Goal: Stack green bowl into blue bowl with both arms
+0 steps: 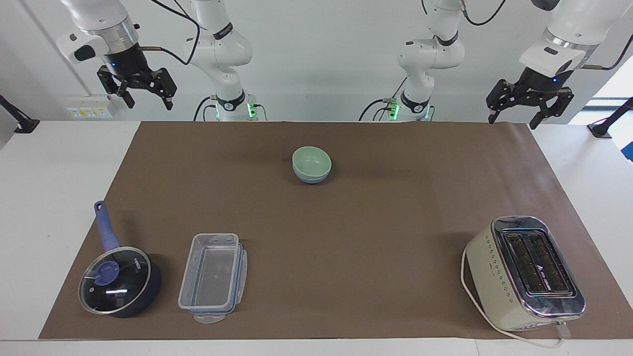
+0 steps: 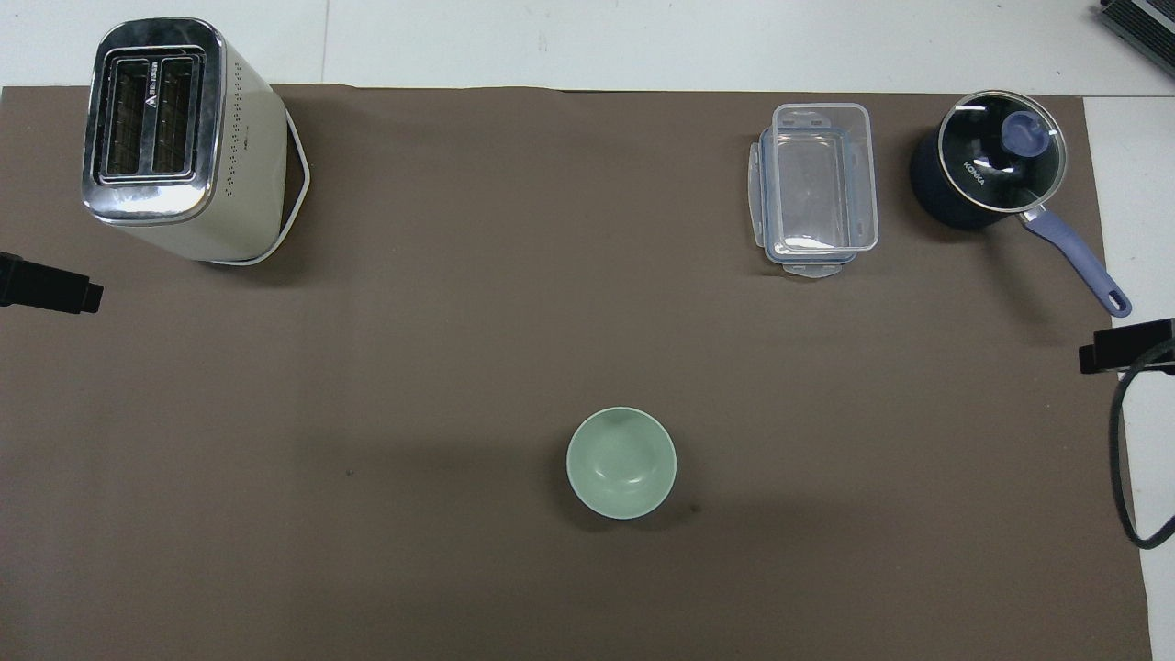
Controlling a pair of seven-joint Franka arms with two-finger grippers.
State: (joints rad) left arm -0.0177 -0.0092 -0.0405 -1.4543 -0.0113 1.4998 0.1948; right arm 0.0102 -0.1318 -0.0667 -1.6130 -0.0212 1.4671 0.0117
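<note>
My green bowl [image 1: 311, 160] sits nested in the blue bowl [image 1: 310, 179], toward twelve o'clock on the mat [image 1: 346, 237]. Both look light, stiff, slick (pinch the rim). My left gripper [image 1: 529, 106] and right gripper [image 1: 138, 89] hang spread, empty.

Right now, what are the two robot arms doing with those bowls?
Nothing is being held. The green bowl already sits inside the blue bowl near the robots' end of the brown mat. The left pincer and the right pincer both hang open, up in the air over the mat's two corners by the robots. The toaster, saucepan and clear box stand untouched, farther from the robots.
</note>
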